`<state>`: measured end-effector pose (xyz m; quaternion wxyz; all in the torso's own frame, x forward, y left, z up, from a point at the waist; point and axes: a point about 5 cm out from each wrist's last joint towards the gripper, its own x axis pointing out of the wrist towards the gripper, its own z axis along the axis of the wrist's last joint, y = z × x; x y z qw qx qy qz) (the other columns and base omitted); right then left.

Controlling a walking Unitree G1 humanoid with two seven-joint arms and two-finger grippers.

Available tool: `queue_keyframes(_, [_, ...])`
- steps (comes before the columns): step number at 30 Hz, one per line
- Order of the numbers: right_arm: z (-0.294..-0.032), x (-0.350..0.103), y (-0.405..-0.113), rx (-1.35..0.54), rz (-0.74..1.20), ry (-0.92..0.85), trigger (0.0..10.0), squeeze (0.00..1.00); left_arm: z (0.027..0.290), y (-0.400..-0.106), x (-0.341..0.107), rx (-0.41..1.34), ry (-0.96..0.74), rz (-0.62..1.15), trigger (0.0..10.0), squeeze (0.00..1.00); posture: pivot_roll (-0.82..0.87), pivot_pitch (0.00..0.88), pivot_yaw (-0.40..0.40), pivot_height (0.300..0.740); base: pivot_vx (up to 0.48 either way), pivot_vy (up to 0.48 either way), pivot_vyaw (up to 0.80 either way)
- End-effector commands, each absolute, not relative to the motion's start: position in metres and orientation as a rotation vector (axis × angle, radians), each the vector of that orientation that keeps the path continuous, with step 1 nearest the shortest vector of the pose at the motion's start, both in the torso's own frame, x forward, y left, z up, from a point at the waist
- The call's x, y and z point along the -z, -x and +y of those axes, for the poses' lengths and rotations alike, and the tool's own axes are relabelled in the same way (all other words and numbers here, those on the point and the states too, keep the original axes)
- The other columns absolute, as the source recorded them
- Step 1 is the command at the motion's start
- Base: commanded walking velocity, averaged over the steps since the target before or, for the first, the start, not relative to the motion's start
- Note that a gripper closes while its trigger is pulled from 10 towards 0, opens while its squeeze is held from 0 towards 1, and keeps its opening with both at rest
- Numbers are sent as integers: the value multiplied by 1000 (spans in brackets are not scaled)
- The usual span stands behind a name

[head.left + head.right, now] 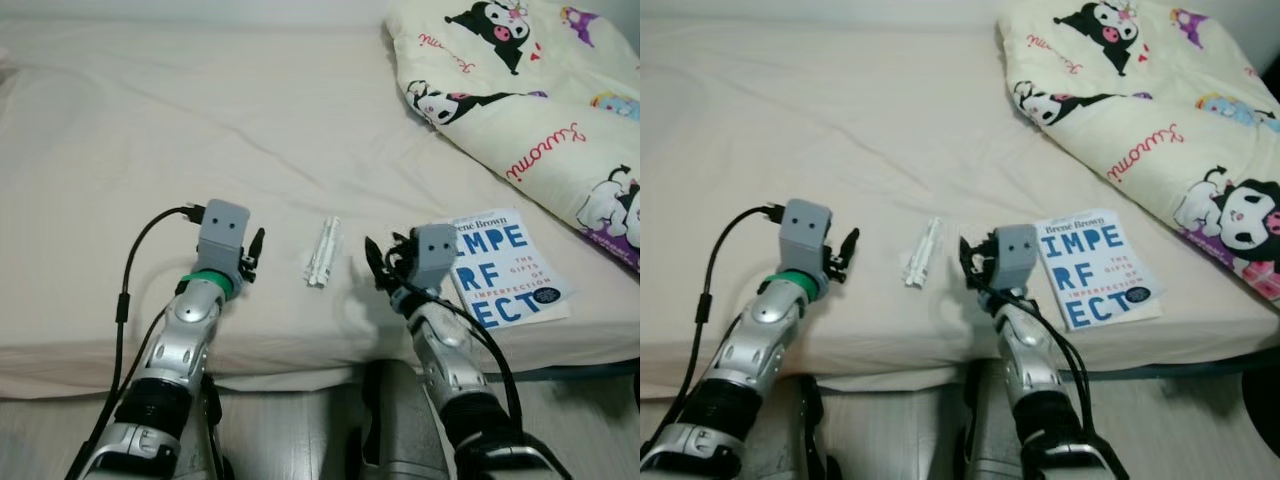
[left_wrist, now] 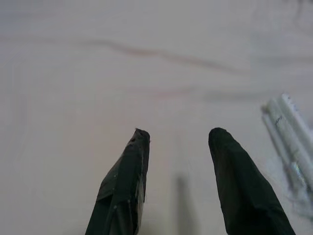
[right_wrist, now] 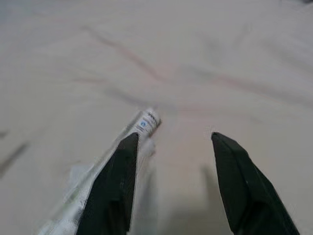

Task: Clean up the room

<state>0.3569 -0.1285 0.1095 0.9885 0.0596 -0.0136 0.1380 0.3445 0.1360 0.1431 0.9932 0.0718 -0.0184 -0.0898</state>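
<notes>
Near the front edge of the bed, right between the two arms, there's a small white packet (image 1: pixel 323 253). It looks like a couple of slim white tubes or sticks bundled in crinkly clear plastic, long and narrow, lying flat with its length pointing away from the robot. In the right wrist view the nearest tube has a rounded end with a tiny blue-printed label on it; can't read it.

The right gripper (image 1: pixel 374 266) sits just to the packet's right, well above the sheet, its two black tapered fingers (image 3: pixel 247 191) spread apart with nothing between them. From that wrist camera the packet lines up beside one finger, not inside the gap. The left gripper (image 1: pixel 254 254) is on the packet's other side, a bit further off, and its fingers (image 2: pixel 121 188) are also parted and empty, with the packet off to one side in its own wrist view.

Everything rests on a cream bedsheet (image 1: pixel 150 130), soft and matte with shallow wrinkles running across it. Right of the right arm a paperback book (image 1: pixel 505 268) lies flat, with a glossy white cover, big blue block letters and "Brené Brown" along the top; the wrist block covers its far left corner. Further back on the right there's a rumpled pale yellow blanket (image 1: pixel 540 90) printed with black-and-white cartoon characters and red script. Below the mattress edge, a strip of pale wood-look floor (image 1: pixel 290 430).
</notes>
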Motion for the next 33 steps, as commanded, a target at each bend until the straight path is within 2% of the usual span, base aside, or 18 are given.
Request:
queue_keyframes(1, [-124, -100, -357, -294, 43, -181, 10000, 612, 144, -339, -144, 164, -132, -32, 10000, 0, 114, 180, 27, 531, 0, 0, 0])
queue_keyframes(2, [-120, -102, -362, -314, 72, -234, 10000, 1000, 150, -336, -152, 149, -136, -56, 10000, 0, 143, 190, 18, 531, 0, 0, 0])
queue_keyframes(4, [-114, -103, -366, -333, 116, -320, 10000, 1000, 159, -329, -161, 129, -144, -85, 10000, 0, 172, 200, 7, 531, 0, 0, 0])
queue_keyframes(11, [-105, -103, -371, -341, 204, -451, 10000, 1000, 172, -318, -174, 85, -162, -113, 10000, 0, 220, 229, -8, 531, 0, 0, 0])
queue_keyframes(12, [-103, -102, -372, -341, 234, -491, 10000, 0, 174, -315, -176, 79, -165, -115, 10000, 0, 229, 241, -10, 531, 0, 0, 0])
queue_keyframes(29, [-93, -99, -375, -261, 369, -630, 9882, 0, 177, -291, -183, 75, -188, -61, 10000, 0, 295, 340, 5, 531, 0, 0, 0])
queue_keyframes(30, [-92, -101, -376, -262, 373, -637, 7686, 0, 178, -290, -183, 73, -189, -58, 10000, 0, 298, 344, 7, 531, 0, 0, 0])
queue_keyframes(31, [-92, -101, -376, -262, 373, -637, 7686, 0, 178, -290, -183, 73, -189, -58, 10000, 0, 298, 344, 7, 531, 0, 0, 0])
queue_keyframes(32, [-91, -101, -377, -257, 393, -635, 1922, 0, 179, -288, -184, 69, -190, -53, 10000, 0, 302, 352, 10, 531, 0, 0, 0])
queue_keyframes(33, [-91, -101, -377, -258, 407, -624, 0, 0, 180, -286, -184, 65, -192, -48, 10000, 0, 305, 358, 11, 531, 0, 0, 0])
